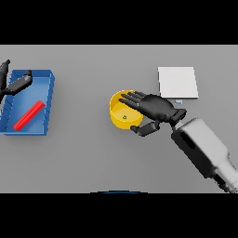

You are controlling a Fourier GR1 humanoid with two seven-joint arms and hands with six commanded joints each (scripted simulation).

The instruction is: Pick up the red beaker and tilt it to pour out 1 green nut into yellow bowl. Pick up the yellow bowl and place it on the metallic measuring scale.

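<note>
Near the middle of the grey bench [83, 153], slightly toward its right edge, sits the yellow bowl [120, 116], upright, round, open upward. One small green nut [124, 116] lies on its floor, close to centre.

Right hand [155, 108] over the bowl's right rim. Arm enters from the lower right corner of the bench and runs up-left. Fingers [130, 98] extend leftward across the bowl's far rim, fairly straight and slightly spread; thumb [143, 129] curls under at the near right side of the bowl. Bowl wall lies between thumb and fingers, but the hand is still open around the rim, not yet pinching it; actual contact on the far side cannot be confirmed.

Metallic measuring scale [177, 82]: flat pale square plate, toward the far right of the bench, just beyond the right wrist. Nothing on it. Bowl and scale are apart.

Blue tray [49, 104] at the left edge of the bench, rectangular, long axis running near to far. Inside it lies the red beaker [29, 115], on its side, seen as a slim red bar. Its long axis runs diagonally, near-left end to far-right end; which end is the mouth cannot be told.

Left hand [14, 83] at the far left corner of the tray, over its far rim, fingers loosely apart, holding nothing. Not touching the beaker.
</note>
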